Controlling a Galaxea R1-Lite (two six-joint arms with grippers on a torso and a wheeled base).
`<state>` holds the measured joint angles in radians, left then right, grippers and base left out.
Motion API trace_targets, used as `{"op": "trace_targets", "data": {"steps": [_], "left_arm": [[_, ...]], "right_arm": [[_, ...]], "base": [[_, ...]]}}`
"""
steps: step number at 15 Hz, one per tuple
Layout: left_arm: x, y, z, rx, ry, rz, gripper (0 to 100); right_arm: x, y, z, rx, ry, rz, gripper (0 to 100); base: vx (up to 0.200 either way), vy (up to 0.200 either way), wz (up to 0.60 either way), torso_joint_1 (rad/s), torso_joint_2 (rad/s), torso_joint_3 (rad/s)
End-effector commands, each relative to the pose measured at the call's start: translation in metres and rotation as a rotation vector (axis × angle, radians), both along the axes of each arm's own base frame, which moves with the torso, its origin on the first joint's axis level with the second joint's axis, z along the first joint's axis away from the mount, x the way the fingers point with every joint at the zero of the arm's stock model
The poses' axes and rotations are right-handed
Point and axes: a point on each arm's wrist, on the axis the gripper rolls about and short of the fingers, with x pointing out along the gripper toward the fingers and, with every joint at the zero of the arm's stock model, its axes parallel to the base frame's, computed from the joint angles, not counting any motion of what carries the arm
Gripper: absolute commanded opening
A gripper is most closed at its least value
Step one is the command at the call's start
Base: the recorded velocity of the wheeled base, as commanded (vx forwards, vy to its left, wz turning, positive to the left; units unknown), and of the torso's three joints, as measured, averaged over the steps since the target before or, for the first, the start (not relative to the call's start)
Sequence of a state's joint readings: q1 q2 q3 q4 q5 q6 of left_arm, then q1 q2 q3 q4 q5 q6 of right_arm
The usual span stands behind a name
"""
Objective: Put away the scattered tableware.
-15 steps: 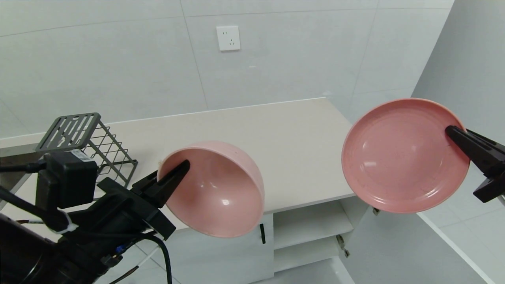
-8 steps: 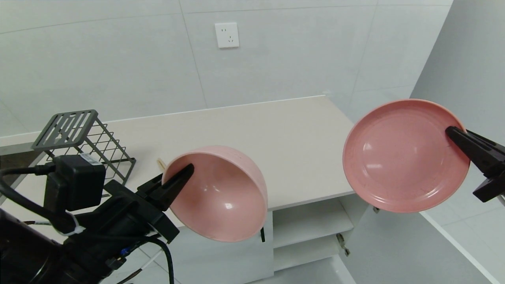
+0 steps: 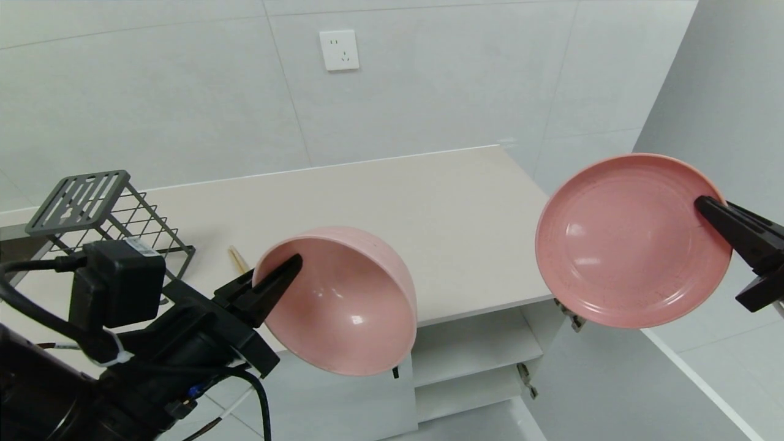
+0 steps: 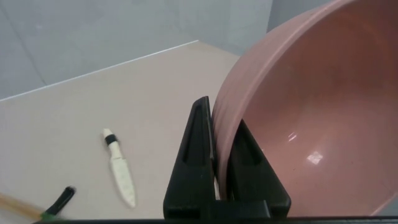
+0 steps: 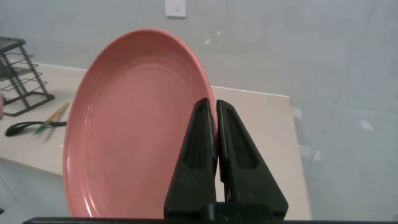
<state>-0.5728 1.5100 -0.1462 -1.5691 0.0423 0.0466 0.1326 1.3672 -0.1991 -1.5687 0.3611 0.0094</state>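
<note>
Nearest the robot, left gripper (image 3: 293,262) clamps the bowl (image 3: 349,306) rim, bowl tipped on edge in mid-air. Right gripper (image 3: 703,203) clamps the plate (image 3: 618,245) rim likewise. Beyond: counter (image 3: 429,208), rack (image 3: 92,208) on its left end.

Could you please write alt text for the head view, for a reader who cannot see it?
The left gripper holds a pink bowl by its rim, the right gripper a pink plate by its edge, both in the air before a beige counter. A black wire rack stands at the counter's left; open shelves show under the counter.
</note>
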Motion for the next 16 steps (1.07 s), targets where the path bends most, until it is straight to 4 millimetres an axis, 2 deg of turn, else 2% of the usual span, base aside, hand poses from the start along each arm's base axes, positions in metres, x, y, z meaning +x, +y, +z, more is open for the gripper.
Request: {"op": "trace_targets", "data": {"steps": [1, 2, 10, 16], "left_arm": [[-0.0003, 0.0008, 0.0008, -0.003, -0.004, 0.004, 0], [-0.0003, 0.0008, 0.0008, -0.003, -0.004, 0.004, 0], [-0.0007, 0.0010, 0.0007, -0.002, -0.004, 0.003, 0], [-0.0001, 0.0005, -0.0008, 0.002, 0.002, 0.003, 0]], "right_arm": [[0.0001, 0.0005, 0.0001, -0.001, -0.001, 0.005, 0], [0.0002, 0.0005, 0.0004, -0.001, -0.003, 0.005, 0], [0.0002, 0.0005, 0.0004, -0.001, -0.003, 0.005, 0], [-0.0003, 0.0004, 0.0013, -0.001, -0.008, 0.004, 0]], "base": [[0.000, 0.000, 0.00, 0.000, 0.00, 0.000], [0.000, 0.000, 0.00, 0.000, 0.00, 0.000], [-0.200, 0.000, 0.00, 0.000, 0.00, 0.004], [0.000, 0.000, 0.00, 0.000, 0.00, 0.000]]}}
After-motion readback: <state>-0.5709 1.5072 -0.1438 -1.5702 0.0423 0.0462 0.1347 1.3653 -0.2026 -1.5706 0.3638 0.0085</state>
